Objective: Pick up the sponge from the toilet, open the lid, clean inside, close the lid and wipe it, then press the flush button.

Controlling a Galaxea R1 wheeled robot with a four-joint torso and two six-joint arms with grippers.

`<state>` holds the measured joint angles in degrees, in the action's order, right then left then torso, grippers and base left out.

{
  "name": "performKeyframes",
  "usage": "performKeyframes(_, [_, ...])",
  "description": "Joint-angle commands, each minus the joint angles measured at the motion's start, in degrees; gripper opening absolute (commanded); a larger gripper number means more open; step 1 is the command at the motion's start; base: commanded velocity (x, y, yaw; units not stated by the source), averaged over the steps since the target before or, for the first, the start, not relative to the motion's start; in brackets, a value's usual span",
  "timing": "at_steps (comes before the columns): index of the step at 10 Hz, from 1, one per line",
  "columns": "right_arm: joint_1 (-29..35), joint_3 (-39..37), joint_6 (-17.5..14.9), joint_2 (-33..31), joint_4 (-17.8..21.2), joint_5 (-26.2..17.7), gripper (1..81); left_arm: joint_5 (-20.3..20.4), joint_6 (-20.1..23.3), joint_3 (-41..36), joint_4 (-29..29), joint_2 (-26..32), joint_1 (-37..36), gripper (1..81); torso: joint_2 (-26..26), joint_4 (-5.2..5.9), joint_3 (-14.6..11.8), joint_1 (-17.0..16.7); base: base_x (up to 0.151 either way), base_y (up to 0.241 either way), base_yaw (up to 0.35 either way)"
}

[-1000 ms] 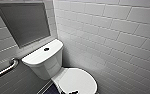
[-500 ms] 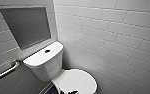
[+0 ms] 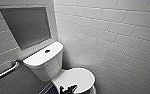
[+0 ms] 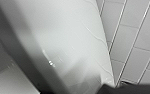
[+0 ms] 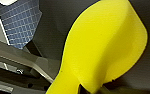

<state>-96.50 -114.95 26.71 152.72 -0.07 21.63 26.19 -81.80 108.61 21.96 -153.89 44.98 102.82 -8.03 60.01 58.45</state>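
The right end effector point(image 5: 91, 89) is clamped on the sponge point(image 5: 103, 47). The yellow foam narrows to a pinched waist where it enters the grip and fans out broad beyond it. Holding it by one end leaves most of the sponge free as a wiping face, which suits scrubbing inside a bowl. So the sponge is in the right arm's grasp and off the toilet, with dark floor and a blue gridded patch point(image 5: 21, 22) behind it in the right wrist view.

The left end effector point(image 3: 68, 88) sits over the near edge of the lid point(image 3: 78, 76). Its two dark tips look spread apart with nothing between them. That placement reads as preparation for lifting: the front rim is the part farthest from the hinge, so it is the easiest place to get under. The left wrist view looks along a glossy white curve at close range, with tiles beside it.

The lid lies flat and closed over the bowl, so opening is the step in hand, and cleaning, wiping and flushing are yet to come.

Further out, the toilet point(image 3: 44, 68) stands in the corner of the tiled wall point(image 3: 111, 37). The flush button point(image 3: 47, 51) sits near the middle of the tank cover point(image 3: 38, 58), well apart from both arms. A grab bar point(image 3: 6, 72) runs along the wall beside the tank.
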Motion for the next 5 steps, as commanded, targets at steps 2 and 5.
performKeyframes(2, [-0.05, 3.07, 0.1, -0.99, -1.25, -2.9, 1.0, 7.13, 1.82, 0.82, -3.31, 2.88, -11.27, 81.1, 0.0, 0.0, 0.0, 0.0, 0.0, 0.0, 0.0])
performKeyframes(5, [0.03, 3.59, 0.1, -1.17, -1.51, -2.91, 1.0, 10.46, 1.82, 1.0, -3.94, 5.69, -11.27, 81.1, 0.0, 0.0, 0.0, 0.0, 0.0, 0.0, 0.0])
